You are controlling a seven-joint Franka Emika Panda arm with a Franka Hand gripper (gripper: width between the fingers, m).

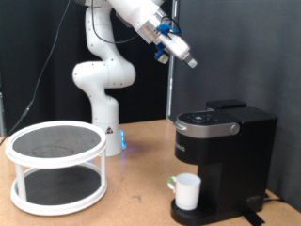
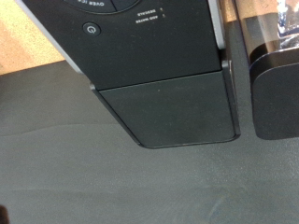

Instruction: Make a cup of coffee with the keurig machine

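Observation:
The matte-black keurig machine (image 1: 222,155) stands at the exterior view's right on the wooden table, its lid closed. The white cup (image 1: 187,191) sits on its drip tray under the spout. My gripper (image 1: 188,60) is high in the air, above and a little to the left of the machine's top, pointing down toward it, with nothing seen between its fingers. The wrist view shows the machine's black top (image 2: 149,56) with its power button (image 2: 90,28) from above; the fingers do not show there.
A white two-tier round rack (image 1: 56,165) with mesh shelves stands at the exterior view's left. The arm's white base (image 1: 102,94) is behind it. A black curtain hangs behind the table. A light grey pole (image 1: 171,56) rises behind the machine.

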